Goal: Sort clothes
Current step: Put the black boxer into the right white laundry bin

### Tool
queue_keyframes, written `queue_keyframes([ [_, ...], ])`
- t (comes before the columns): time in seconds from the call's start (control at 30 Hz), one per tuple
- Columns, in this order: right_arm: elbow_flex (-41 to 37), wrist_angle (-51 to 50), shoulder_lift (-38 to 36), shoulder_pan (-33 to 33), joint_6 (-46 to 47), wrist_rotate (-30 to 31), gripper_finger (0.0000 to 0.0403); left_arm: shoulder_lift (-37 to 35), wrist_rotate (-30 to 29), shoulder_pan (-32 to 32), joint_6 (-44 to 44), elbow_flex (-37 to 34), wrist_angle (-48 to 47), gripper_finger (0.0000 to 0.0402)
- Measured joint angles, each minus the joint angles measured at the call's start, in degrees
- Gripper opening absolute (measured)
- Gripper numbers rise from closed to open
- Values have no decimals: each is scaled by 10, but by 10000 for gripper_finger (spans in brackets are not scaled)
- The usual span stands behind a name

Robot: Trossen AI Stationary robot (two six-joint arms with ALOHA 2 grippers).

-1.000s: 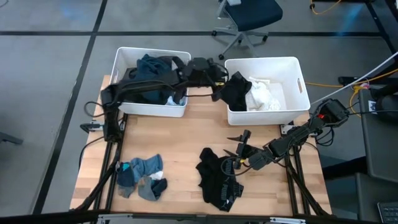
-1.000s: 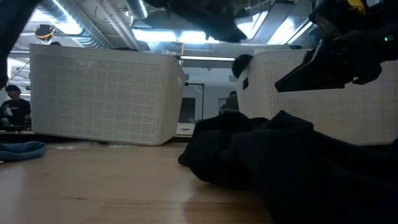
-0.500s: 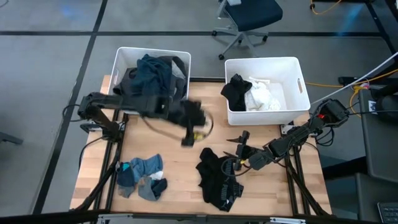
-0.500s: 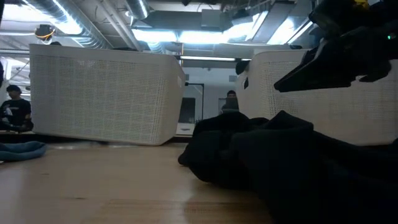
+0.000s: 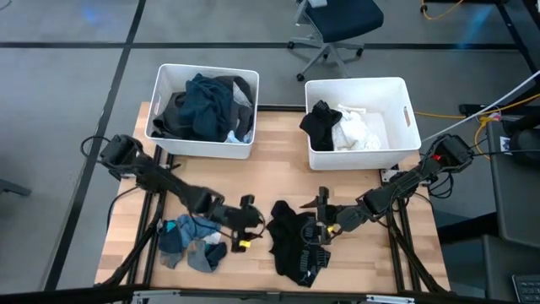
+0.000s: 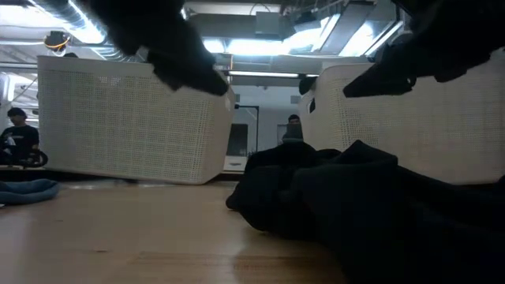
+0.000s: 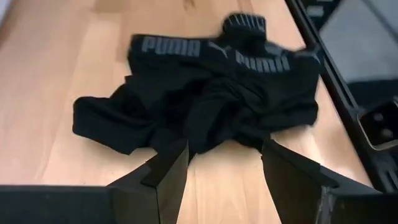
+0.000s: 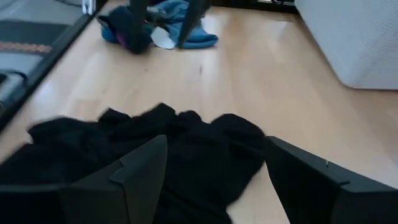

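A black pile of clothes [image 5: 295, 245] lies near the table's front edge, with a waistband [image 7: 186, 48] showing. My left gripper [image 5: 253, 224] is open just left of it, both fingers short of its edge [image 7: 186, 140]. From the right, my right gripper [image 5: 319, 218] hovers open over the pile [image 8: 155, 155]. A heap of blue and grey socks [image 5: 192, 241] lies at the front left. The left bin [image 5: 160, 80] holds dark grey and teal clothes [image 5: 207, 105]. In the right bin [image 5: 405, 93] lie a black garment [image 5: 321, 122] and white ones [image 5: 359, 131].
Both white bins stand side by side along the far edge, and bare wood shows in the middle [image 5: 278, 173] between them and the piles. Arm frames run down both table sides. In the low view, people sit in the room behind [image 6: 17, 134].
My left gripper has swung from between the two bins at the far edge toward the near edge and down, ending low between the socks and the black pile, still open. My right gripper has turned a little above the black pile. The clothes on the table have kept still.
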Motion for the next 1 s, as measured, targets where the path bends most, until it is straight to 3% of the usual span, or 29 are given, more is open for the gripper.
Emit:
queue_keyframes([
  [0.17, 2, 0, 0, -1, 22, -56, 270, 0, -97, -25, 3, -101, 182, 192],
  [0.3, 2, 11, 0, -1, 22, -79, 270, -1, -145, -25, 45, -137, 275, 192],
  [0.53, 60, 2, 75, -2, 2, -115, 270, -1, -168, -24, 47, -157, 280, 192],
  [0.77, 158, -111, 193, -15, -65, -135, 270, -1, -169, -22, 40, -159, 279, 192],
  [1.0, 176, -168, 240, -53, -48, -188, 269, -1, -170, -23, 32, -158, 270, 192],
])
